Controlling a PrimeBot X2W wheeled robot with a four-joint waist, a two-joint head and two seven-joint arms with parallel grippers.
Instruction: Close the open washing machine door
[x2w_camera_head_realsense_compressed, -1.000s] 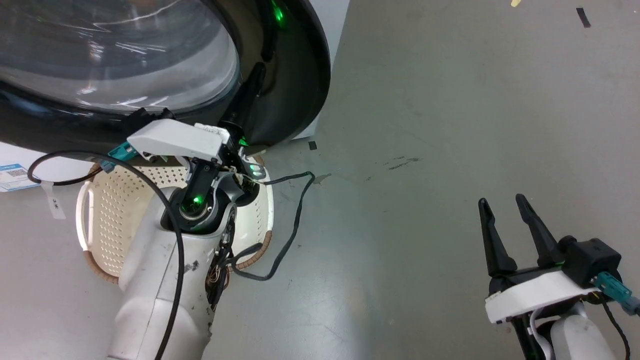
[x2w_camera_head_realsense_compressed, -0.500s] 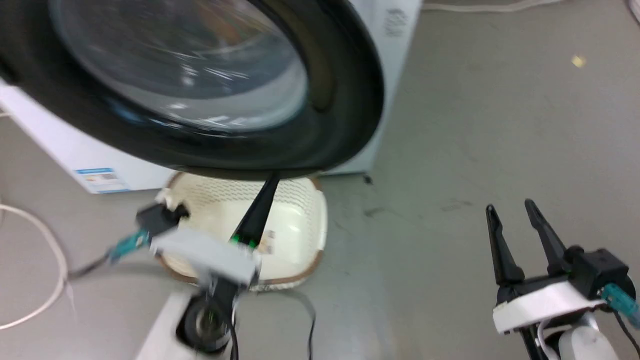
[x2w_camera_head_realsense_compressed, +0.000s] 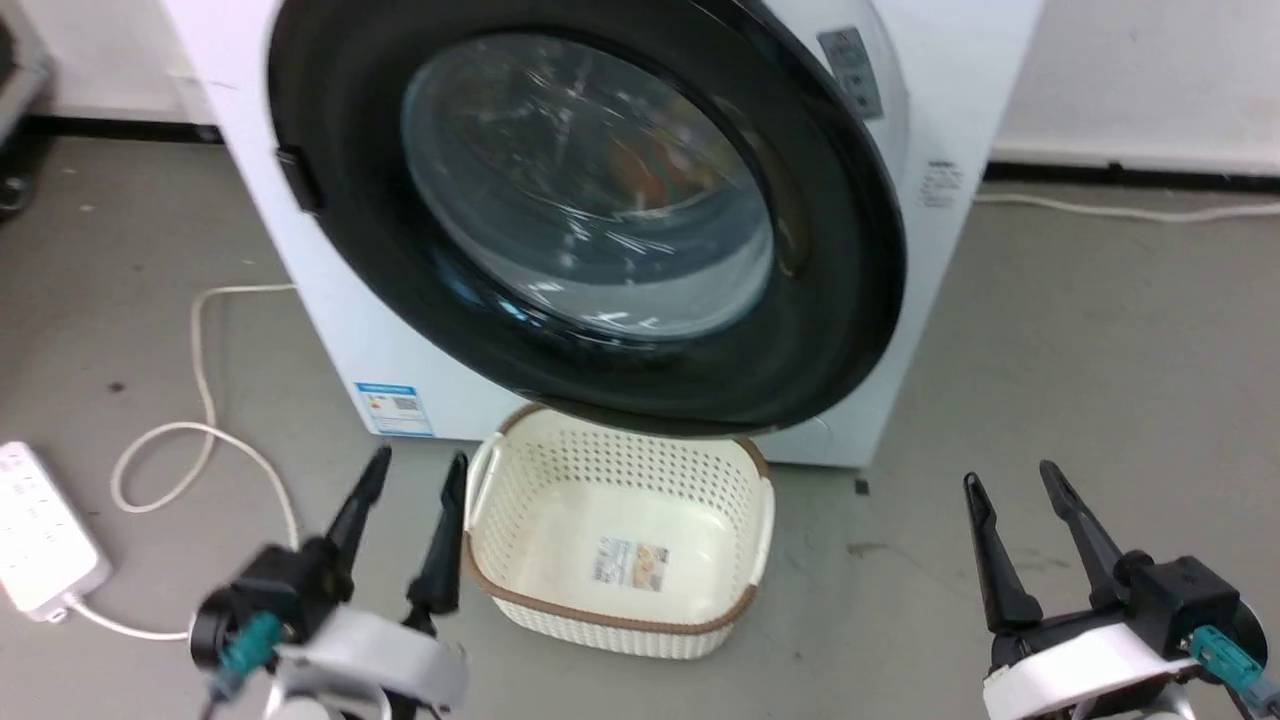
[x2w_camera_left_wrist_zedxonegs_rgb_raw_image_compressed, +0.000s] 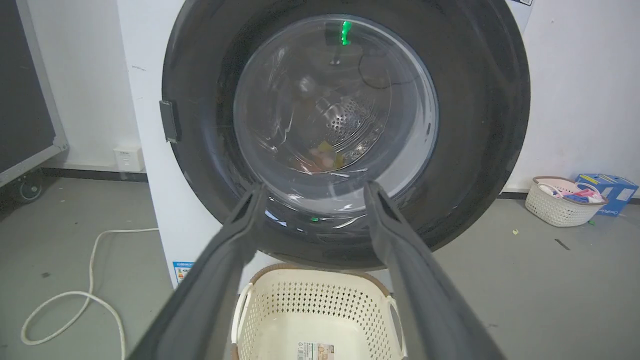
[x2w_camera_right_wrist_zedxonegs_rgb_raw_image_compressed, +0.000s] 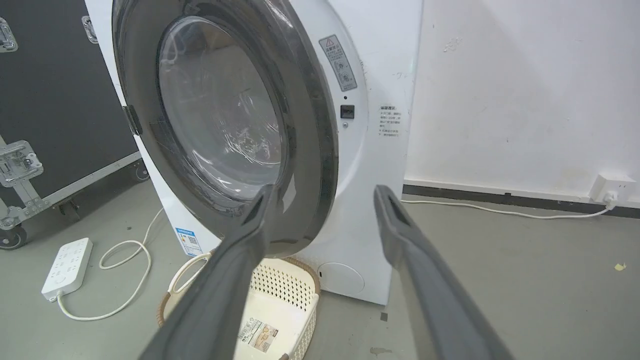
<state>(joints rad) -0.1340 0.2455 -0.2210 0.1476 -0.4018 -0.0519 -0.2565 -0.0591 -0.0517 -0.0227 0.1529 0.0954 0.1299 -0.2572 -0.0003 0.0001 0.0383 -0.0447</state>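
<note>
Left gripper (x2w_camera_head_realsense_compressed: 419, 462): dark fingers stood parted, empty.
Right gripper (x2w_camera_head_realsense_compressed: 1008, 476): parted, empty.
Round black-rimmed glass washing machine door (x2w_camera_head_realsense_compressed: 830, 250): hung across white machine (x2w_camera_head_realsense_compressed: 950, 100), above cream perforated basket (x2w_camera_head_realsense_compressed: 620, 610).
Grey concrete floor (x2w_camera_head_realsense_compressed: 1100, 350): white power strip (x2w_camera_head_realsense_compressed: 35, 540) lay left.

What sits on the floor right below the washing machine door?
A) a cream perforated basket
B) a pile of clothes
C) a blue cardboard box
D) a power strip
A: the cream perforated basket stands on the floor just under the lower rim of the washing machine door, empty apart from a label on its bottom.
</note>
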